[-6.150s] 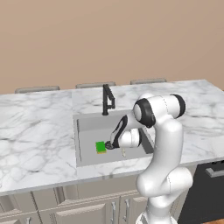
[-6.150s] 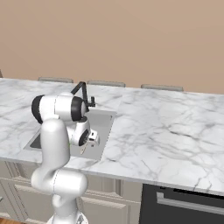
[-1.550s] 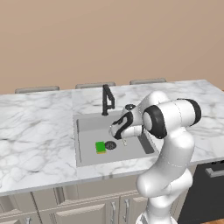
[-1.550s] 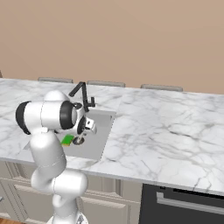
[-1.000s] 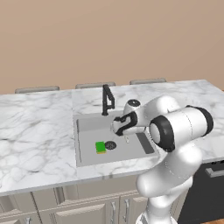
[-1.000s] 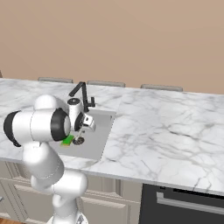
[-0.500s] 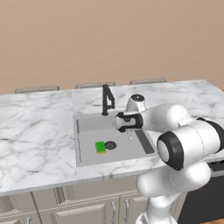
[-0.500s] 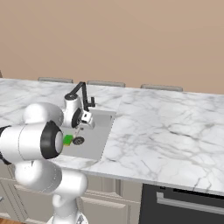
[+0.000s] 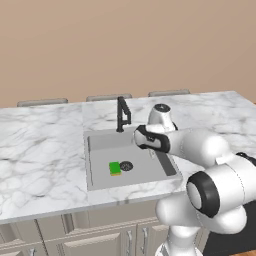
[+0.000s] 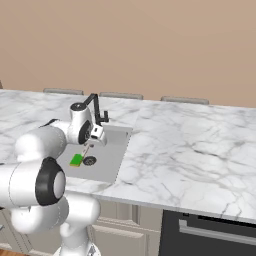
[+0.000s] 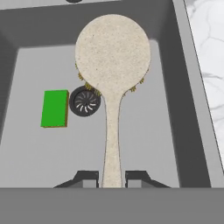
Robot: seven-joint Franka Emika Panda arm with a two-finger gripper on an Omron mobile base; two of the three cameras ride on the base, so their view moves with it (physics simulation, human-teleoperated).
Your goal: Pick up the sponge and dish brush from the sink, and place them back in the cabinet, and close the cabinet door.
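White marble tabletop (image 9: 45,150) surrounds the sink (image 9: 150,175). Above the drain (image 11: 85,101), the dish brush (image 11: 112,65) is held by its handle end, fingers (image 11: 87,177) clamped on it, seemingly for carrying out. Beside the drain, the sponge (image 11: 54,108) lies flat.

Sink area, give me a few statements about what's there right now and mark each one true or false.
1. The gripper is shut on the dish brush handle. True.
2. The sponge is held off the basin floor. False: it lies flat on the floor of the sink, beside the drain.
3. The brush head is round and cream-tan. True.
4. The sponge sits on the marble counter. False: it is inside the sink.
5. The faucet is black. True.
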